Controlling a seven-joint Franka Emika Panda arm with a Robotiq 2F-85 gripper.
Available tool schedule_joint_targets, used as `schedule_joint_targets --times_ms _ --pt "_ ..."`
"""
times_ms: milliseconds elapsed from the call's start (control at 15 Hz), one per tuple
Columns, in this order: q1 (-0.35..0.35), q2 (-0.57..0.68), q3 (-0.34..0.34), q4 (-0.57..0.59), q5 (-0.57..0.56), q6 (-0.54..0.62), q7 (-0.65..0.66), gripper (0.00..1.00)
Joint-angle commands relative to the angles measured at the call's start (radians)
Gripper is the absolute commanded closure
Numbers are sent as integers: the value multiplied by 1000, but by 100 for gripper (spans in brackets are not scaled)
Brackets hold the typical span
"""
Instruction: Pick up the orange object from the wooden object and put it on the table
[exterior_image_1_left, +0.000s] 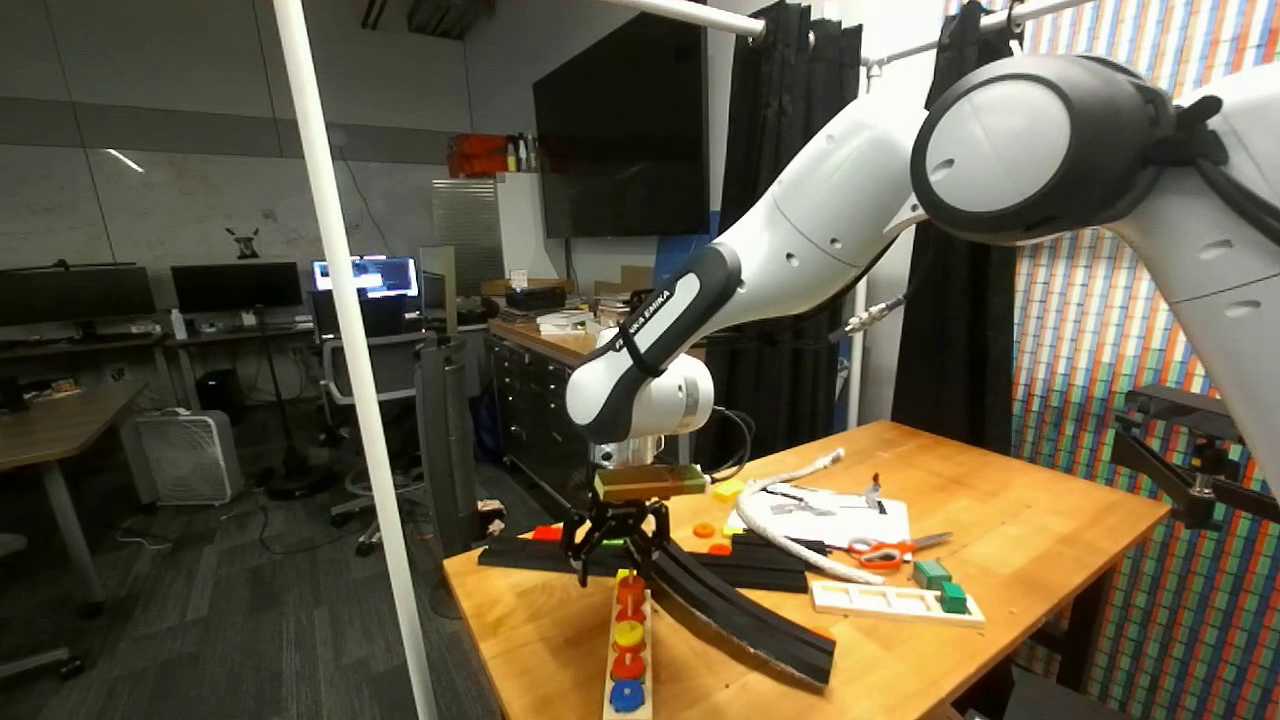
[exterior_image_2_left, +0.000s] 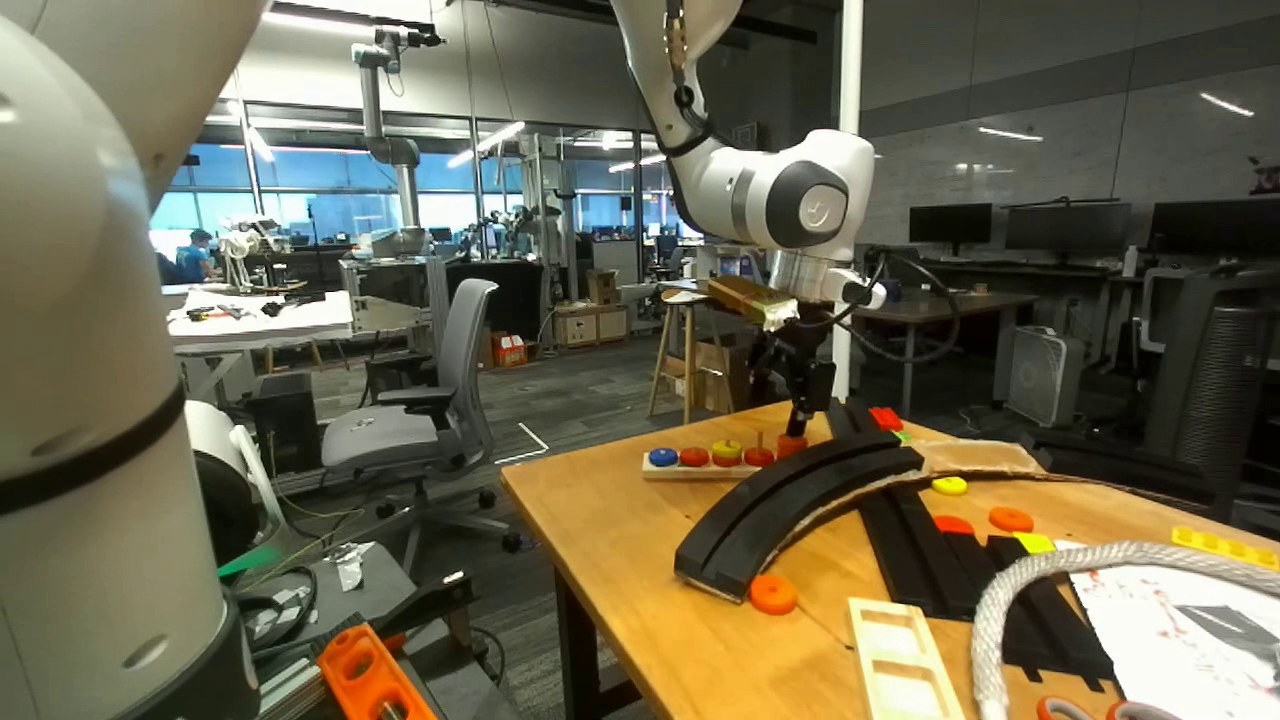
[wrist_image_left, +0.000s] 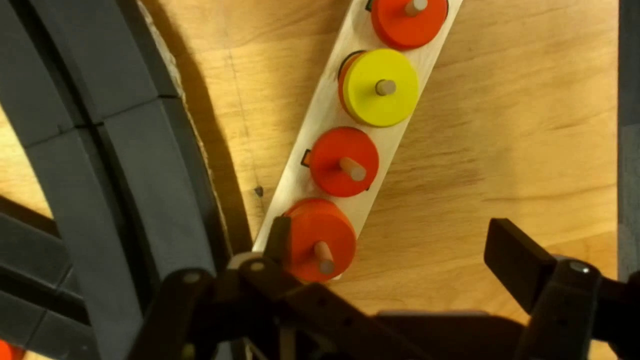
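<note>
The wooden object is a pale peg board (wrist_image_left: 295, 181) lying on the table, with several discs on its pegs. It also shows in both exterior views (exterior_image_1_left: 611, 708) (exterior_image_2_left: 712, 472). The orange object (wrist_image_left: 336, 231) is a thick disc, or discs stacked, on the end peg. It also shows in an exterior view (exterior_image_2_left: 791, 446). My gripper (wrist_image_left: 396, 245) is open and empty above that end of the board. In the wrist view its left finger overlaps the orange disc's left edge; its right finger is over bare wood, well apart from the disc. Whether the left finger touches the disc cannot be told.
A black curved track (wrist_image_left: 155, 145) lies close beside the peg board. Loose orange discs (exterior_image_2_left: 772, 594), a white rope (exterior_image_1_left: 785, 540), orange-handled scissors (exterior_image_1_left: 880, 554) and a tray with green blocks (exterior_image_1_left: 880, 602) lie on the table (exterior_image_1_left: 1000, 480).
</note>
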Motion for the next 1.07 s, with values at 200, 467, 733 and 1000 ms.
schedule_joint_targets --times_ms 200,467,733,1000 --pt "49 13 -56 15 -14 33 182 0" --pt "57 8 -73 6 -20 22 227 0" --pt "50 13 -74 3 -15 15 227 0" --pt "44 23 -71 6 -9 13 213 0"
